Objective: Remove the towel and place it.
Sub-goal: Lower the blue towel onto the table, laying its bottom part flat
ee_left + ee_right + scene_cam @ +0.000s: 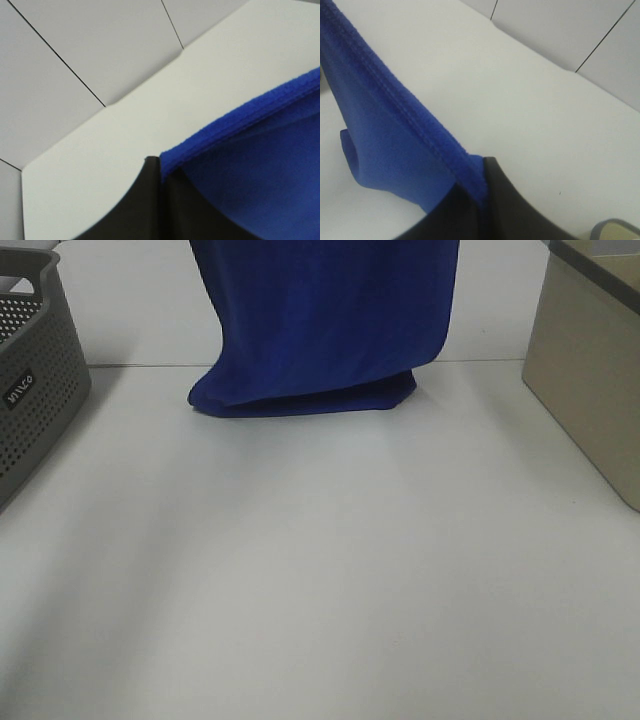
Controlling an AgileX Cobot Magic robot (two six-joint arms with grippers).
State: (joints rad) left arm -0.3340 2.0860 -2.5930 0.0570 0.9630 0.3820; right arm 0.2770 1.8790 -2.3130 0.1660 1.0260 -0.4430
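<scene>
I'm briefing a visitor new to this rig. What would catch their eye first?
The royal-blue towel hangs at the far middle, its lower end bunched on the white table. The left gripper and the right gripper each pinch its stitched edge. A grey basket sits far left, a beige box far right.

Your left gripper [160,165] has its dark jaws pressed together on the stitched edge of the towel [250,170]. The blue cloth stretches away from it, the white surface [165,100] behind.
</scene>
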